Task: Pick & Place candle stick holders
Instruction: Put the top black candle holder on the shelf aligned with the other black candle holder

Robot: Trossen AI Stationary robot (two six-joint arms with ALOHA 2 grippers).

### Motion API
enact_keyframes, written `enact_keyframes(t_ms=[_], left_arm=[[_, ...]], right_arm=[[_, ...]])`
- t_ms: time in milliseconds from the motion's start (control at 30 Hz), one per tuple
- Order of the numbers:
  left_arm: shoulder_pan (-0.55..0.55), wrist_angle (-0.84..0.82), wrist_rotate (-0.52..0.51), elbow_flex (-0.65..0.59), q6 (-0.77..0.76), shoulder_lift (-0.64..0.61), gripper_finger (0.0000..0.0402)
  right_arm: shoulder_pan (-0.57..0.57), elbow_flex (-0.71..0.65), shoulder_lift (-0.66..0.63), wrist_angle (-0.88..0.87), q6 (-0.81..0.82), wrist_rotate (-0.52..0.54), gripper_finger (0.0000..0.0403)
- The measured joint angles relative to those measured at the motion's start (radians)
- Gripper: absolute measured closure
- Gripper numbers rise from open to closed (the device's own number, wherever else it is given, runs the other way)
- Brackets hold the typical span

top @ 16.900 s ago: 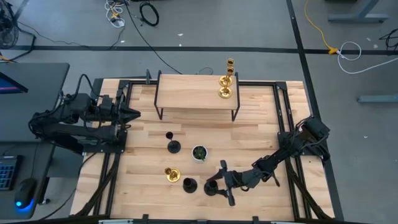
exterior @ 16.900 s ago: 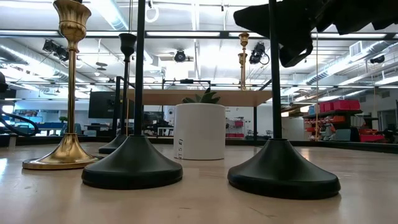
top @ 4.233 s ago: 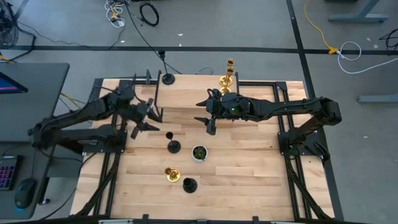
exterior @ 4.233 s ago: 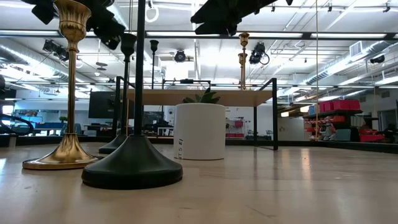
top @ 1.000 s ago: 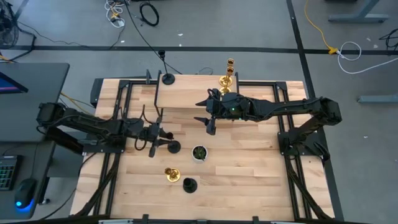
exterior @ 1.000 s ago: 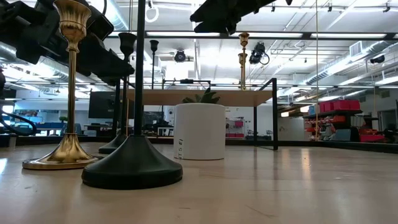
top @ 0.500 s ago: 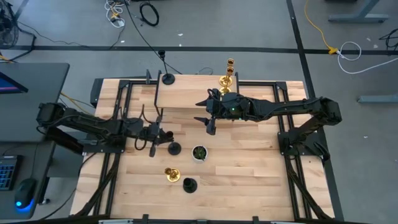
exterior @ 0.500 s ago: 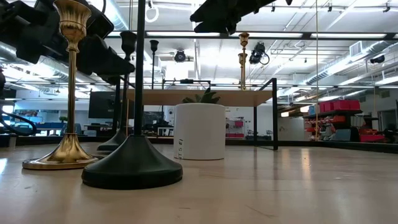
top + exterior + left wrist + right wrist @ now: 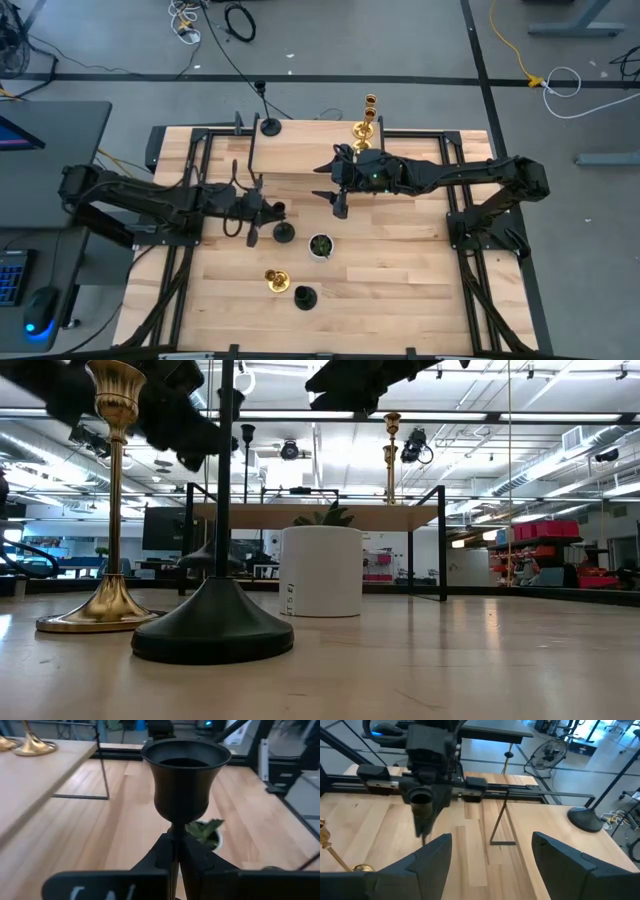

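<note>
My left gripper (image 9: 266, 212) is shut on a black candle stick holder (image 9: 285, 234) over the table's middle left; its cup (image 9: 185, 775) fills the left wrist view. My right gripper (image 9: 335, 202) is open and empty, in the air by the front edge of the wooden shelf (image 9: 310, 150). A black holder (image 9: 270, 127) and two gold holders (image 9: 362, 140) stand on their bases on the shelf. A gold holder (image 9: 275, 281) and a black holder (image 9: 304, 297) stand on the table near its front. My left gripper pinches the holder's thin stem (image 9: 173, 839) just below the cup, between its two fingers. The fingers come roughly level from the table's left and lie across the stem. The holder is lifted, its base (image 9: 207, 560) clear of the table, close to upright.
A small white pot with a green plant (image 9: 320, 245) stands just right of the lifted holder. The shelf's thin black legs (image 9: 258, 182) stand close behind my left gripper. Black frame rails run along both table sides.
My left gripper has gone a little toward the table's right edge and up with the black holder. The holder's base, on the table a second ago, now hangs clear above it.
</note>
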Motion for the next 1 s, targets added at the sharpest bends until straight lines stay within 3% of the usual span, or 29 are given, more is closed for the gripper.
enact_keyframes(t_ms=[500, 767, 1000], left_arm=[[0.011, -0.366, -0.219, 0.368, 0.136, -0.002, 0.0388], [0.108, -0.465, -0.224, 0.479, 0.165, -0.002, 0.0388], [0.249, -0.483, -0.199, 0.494, 0.165, -0.012, 0.0388]], right_arm=[[0.0, 0.0, 0.0, -0.006, 0.0, 0.0, 0.0129], [0.0, 0.0, 0.0, -0.006, -0.005, -0.015, 0.0129], [0.0, 0.0, 0.0, -0.007, -0.017, -0.015, 0.0129]])
